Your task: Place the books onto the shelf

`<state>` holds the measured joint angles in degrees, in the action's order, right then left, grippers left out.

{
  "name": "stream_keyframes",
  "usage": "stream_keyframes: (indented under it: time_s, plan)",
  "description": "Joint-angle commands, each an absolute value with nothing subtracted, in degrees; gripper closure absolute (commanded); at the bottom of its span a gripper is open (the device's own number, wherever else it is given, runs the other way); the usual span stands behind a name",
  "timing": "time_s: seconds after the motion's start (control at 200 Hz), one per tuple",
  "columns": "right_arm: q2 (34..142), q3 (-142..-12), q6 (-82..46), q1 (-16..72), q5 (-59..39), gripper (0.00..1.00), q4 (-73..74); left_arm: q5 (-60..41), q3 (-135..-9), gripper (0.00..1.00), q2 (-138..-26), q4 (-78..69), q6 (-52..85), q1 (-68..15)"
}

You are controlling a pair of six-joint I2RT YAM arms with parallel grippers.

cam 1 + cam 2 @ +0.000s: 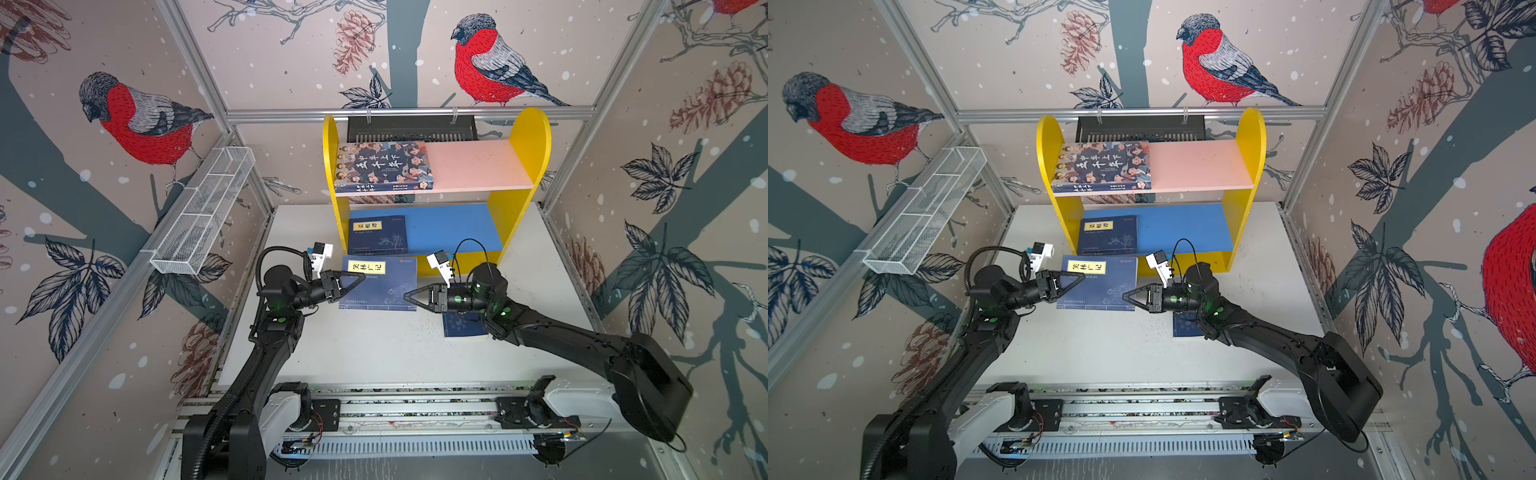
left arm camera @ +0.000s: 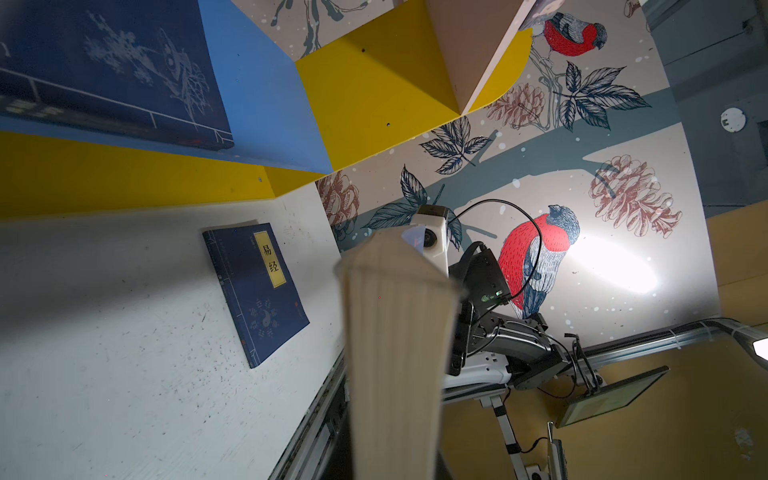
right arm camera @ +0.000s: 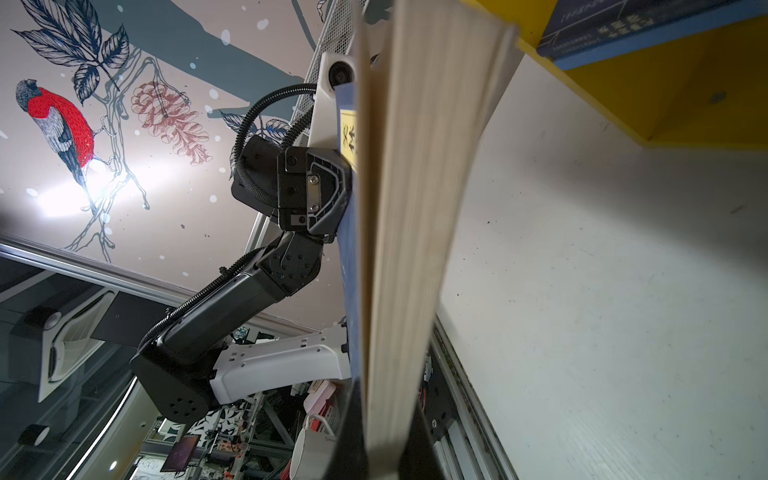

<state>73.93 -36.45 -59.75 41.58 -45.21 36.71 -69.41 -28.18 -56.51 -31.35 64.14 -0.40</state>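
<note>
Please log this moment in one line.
left gripper: shut on navy book | right gripper: shut on it | lifted before shelf

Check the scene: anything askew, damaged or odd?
Nothing damaged. Oddly, the left gripper and right gripper both clamp the same blue book, at opposite edges. A navy book lies on the table half under the right arm.

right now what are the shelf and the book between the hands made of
The shelf looks like matte painted wood or fibreboard: flat colour, no glare. The navy book is paper with a smooth printed cover: cream page edges show in both wrist views.
</note>
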Motion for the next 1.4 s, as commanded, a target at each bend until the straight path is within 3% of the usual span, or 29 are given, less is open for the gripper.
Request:
stream_keyframes:
  time_s: [0.0, 0.055, 0.17, 0.345, 0.55, 1.196, 1.396]
  plan:
    - [74.65, -37.39, -59.48, 39.46, -45.84, 0.99, 41.6, -67.36, -28.73, 0.39, -56.56, -30.15, 61.03, 1.43]
    - [75.06, -37.9, -59.44, 37.64, -46.98, 0.99, 41.61, -65.92, -29.94, 0.24, -56.28, -23.04, 56.43, 2.87]
    - [75.7, -39.44, -58.55, 33.49, -49.64, 0.99, 40.0, -62.92, -32.39, 0.2, -55.08, -11.89, 47.28, 4.62]
    - [79.19, -45.28, -52.88, 28.01, -54.17, 0.99, 30.15, -63.11, -33.34, 0.2, -54.34, -10.24, 45.82, 4.66]
    - [85.95, -49.98, -52.11, 23.09, -58.3, 0.99, 29.71, -61.9, -37.87, 0.21, -53.79, -1.99, 38.49, 4.83]
    - [107.03, -68.37, -53.19, 22.39, -62.54, 0.99, 30.12, -65.39, -37.47, 0.2, -52.3, -2.2, 38.2, 4.83]
    - [110.4, -75.57, -46.04, 22.33, -62.09, 0.96, 17.8, -65.61, -36.63, 0.2, -51.87, -2.98, 38.93, 4.83]
